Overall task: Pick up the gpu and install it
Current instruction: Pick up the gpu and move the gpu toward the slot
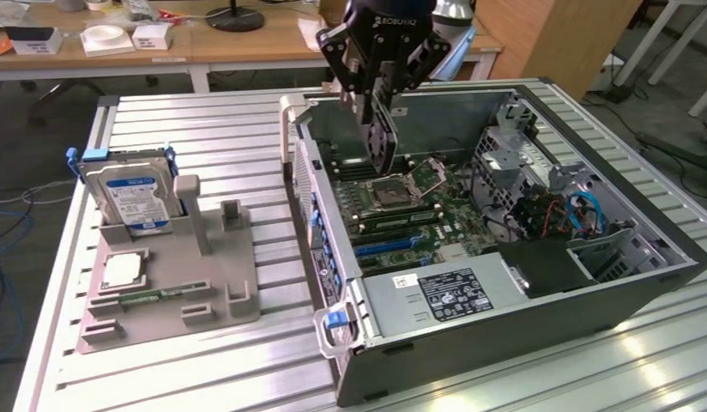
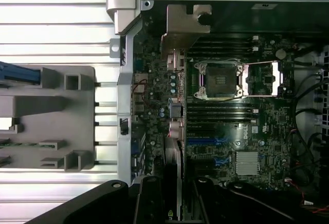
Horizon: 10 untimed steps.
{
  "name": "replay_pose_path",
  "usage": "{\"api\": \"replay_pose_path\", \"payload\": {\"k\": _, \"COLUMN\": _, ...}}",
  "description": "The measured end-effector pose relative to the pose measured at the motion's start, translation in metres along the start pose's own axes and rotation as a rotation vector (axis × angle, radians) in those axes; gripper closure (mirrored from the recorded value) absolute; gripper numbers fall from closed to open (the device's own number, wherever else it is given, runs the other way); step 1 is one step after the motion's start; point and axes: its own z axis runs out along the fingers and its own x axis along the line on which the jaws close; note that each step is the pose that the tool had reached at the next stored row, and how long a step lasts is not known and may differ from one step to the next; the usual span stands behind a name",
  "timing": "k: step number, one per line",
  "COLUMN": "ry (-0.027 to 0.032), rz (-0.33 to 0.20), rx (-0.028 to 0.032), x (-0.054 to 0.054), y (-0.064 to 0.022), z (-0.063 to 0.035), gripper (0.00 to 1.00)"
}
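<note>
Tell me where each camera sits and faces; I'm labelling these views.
Exterior view: raised, looking down into the open grey computer case on the slatted metal table; shows the black pincer gripping a thin dark circuit card.
Wrist view: on the wrist, facing down at the green motherboard; shows the pincer.
Shared: card, motherboard, case.

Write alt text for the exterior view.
A black claw holds the gpu on edge above the motherboard of an open computer case. On the exterior view's left, a grey holder on the slatted metal table carries an upright hard drive.
</note>
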Motion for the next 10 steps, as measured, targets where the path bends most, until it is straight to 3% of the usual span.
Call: {"api": "replay_pose_path", "payload": {"k": 10, "ry": -0.0001, "rz": 0.000, "rx": 0.0000, "x": -0.0103, "y": 0.0002, "z": 0.0000, "gripper": 0.73}}
